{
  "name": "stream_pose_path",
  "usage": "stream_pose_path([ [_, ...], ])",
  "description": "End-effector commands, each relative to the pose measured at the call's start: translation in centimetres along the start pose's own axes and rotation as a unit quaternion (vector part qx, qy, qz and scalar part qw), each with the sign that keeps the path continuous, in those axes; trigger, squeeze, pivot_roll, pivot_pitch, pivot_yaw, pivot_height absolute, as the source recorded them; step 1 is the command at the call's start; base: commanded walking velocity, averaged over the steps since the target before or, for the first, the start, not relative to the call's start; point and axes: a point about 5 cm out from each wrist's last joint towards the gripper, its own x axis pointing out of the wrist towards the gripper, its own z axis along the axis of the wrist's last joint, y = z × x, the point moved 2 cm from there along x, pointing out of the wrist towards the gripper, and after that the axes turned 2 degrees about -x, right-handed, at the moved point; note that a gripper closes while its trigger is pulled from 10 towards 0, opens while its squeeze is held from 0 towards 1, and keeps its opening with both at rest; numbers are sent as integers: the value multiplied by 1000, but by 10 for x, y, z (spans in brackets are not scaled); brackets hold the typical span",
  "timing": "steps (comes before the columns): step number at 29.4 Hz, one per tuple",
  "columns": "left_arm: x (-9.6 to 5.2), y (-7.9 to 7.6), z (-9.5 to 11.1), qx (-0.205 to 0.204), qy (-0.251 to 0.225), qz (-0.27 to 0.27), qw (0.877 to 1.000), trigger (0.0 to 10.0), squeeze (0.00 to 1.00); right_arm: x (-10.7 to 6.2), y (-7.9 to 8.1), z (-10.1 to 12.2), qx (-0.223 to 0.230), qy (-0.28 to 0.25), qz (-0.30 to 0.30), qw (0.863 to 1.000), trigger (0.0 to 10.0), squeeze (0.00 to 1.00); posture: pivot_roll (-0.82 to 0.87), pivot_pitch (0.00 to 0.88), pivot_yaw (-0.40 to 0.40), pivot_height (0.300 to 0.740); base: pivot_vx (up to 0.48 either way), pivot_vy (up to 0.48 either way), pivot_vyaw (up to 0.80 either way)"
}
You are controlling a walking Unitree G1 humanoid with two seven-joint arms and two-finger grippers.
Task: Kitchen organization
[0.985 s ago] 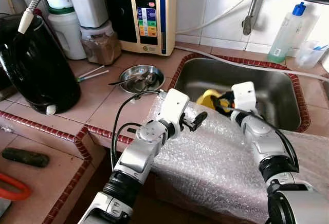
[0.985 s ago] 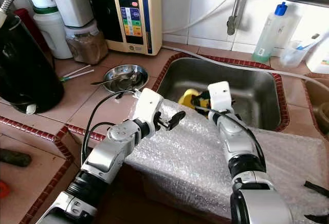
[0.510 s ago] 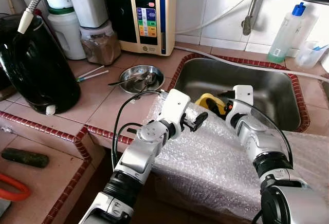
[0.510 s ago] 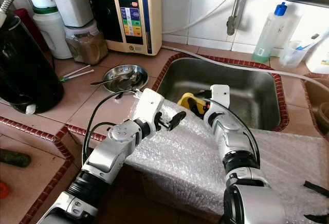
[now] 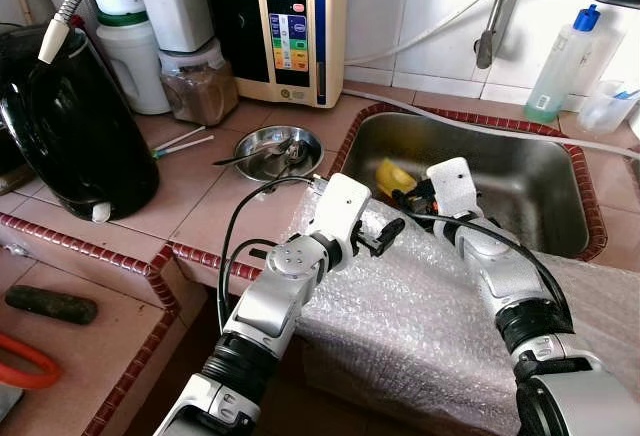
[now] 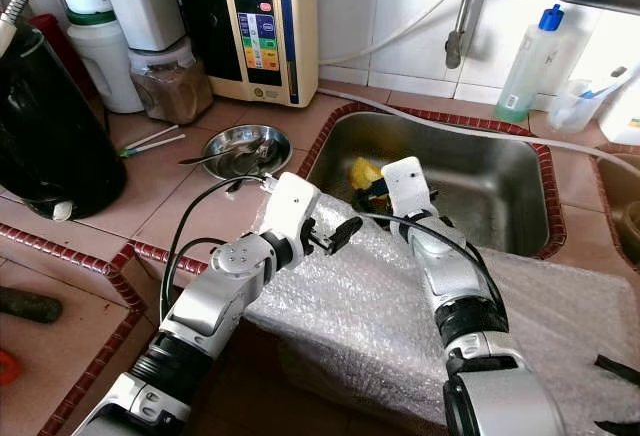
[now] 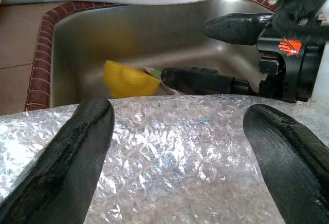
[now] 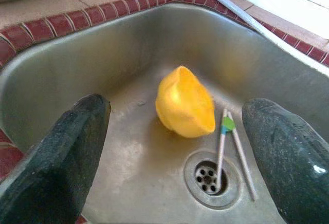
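Yellow bowl (image 8: 185,103) — tipped on its side on the sink (image 8: 123,49) floor, beside the drain and chopsticks (image 8: 226,147). Probably light, rigid, slick; take by the rim. Right gripper (image 8: 180,157) fingers apart, aimed at it — left gripper (image 7: 180,152) fingers apart over bubble wrap (image 7: 175,183)

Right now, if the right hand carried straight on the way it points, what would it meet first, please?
Most likely the yellow bowl lying in the sink; it sits between the open right hand's fingers, though depth is hard to judge.
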Motion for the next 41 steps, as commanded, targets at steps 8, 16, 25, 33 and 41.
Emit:
stream_pose_path([
  [8,-1,28,13,2,-31,101,994,10000,0,-6,5,48,46,-148,0,988,10000,0,-36,0,42,740,0,0,0],
  [16,-10,56,19,5,-53,182,982,10000,0,-15,31,62,65,-181,63,979,10000,0,-40,0,45,740,0,0,0],
  [25,-25,83,5,13,-37,251,967,10000,0,-28,46,70,58,-193,104,974,10000,0,-36,0,43,740,0,0,0],
  [33,-29,100,-2,19,-15,279,960,10000,0,-34,52,81,68,-205,126,968,10000,0,-38,0,44,740,0,0,0],
  [41,-25,103,-8,6,-2,274,962,10000,0,-38,58,72,38,-180,150,971,10000,0,-44,0,48,740,0,0,0],
])
